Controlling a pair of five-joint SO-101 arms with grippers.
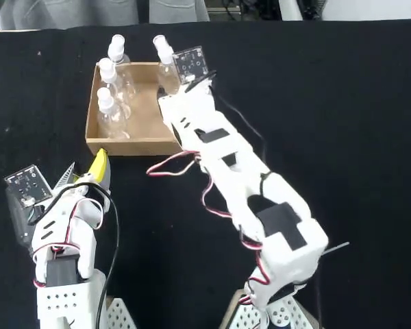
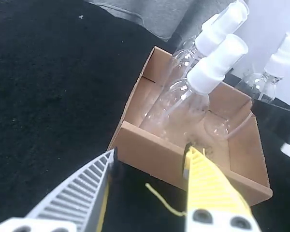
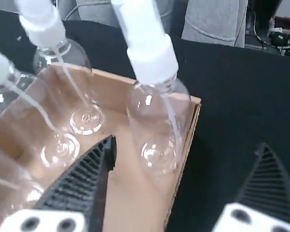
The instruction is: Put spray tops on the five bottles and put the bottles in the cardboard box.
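I count four clear bottles (image 1: 114, 118) standing upright in the cardboard box (image 1: 133, 145) on the black desk (image 1: 342, 103), each with a white spray top (image 3: 147, 43) already on. Whether a fifth hides among them I cannot tell. My right gripper (image 3: 186, 145) hangs over the box, its black fingers (image 3: 87, 179) spread wide and holding nothing, with the corner bottle (image 3: 157, 111) standing beyond them against the box wall. My left gripper (image 2: 151, 154) sits just outside the box's near wall. Its grey and yellow fingers (image 2: 208, 188) are also spread and empty. I judge these bottles to be empty thin plastic: very light, smooth and a bit slippery, with walls that would dent under a hard squeeze. They are tall and narrow enough to tip at a nudge, especially packed close to their neighbours. If one needs shifting, I would grip the round body just under the shoulder, or catch the neck beneath the spray collar, and close gently. The box looks like stiff, light card that could slide if bumped. I can read no label, brand or writing on the bottles or the box.
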